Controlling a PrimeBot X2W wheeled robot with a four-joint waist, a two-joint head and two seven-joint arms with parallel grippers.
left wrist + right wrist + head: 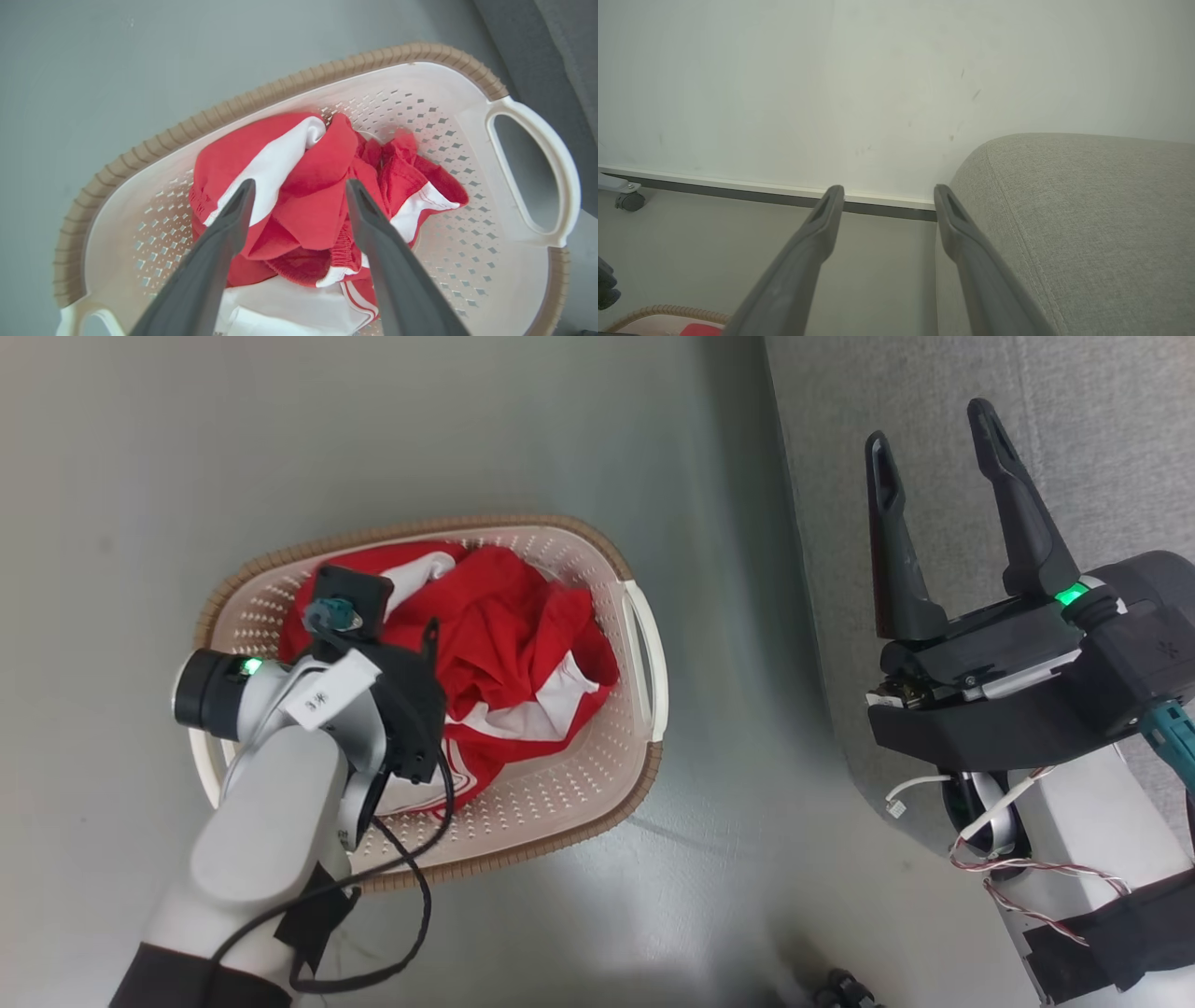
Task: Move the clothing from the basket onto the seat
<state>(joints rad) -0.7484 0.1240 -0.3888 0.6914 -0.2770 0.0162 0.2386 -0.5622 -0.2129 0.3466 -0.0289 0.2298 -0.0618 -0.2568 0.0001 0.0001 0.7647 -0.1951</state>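
You are looking down at an oval cream plastic laundry basket with a brown woven-look rim, sitting on the pale grey floor near a large grey fabric sofa seat, and the soft red clothing with white bands is lying crumpled inside the basket. Your left gripper is pointing down over that heap, its two dark fingers spread apart and grasping nothing. Your right gripper is hanging by the seat's edge, likewise released and empty.
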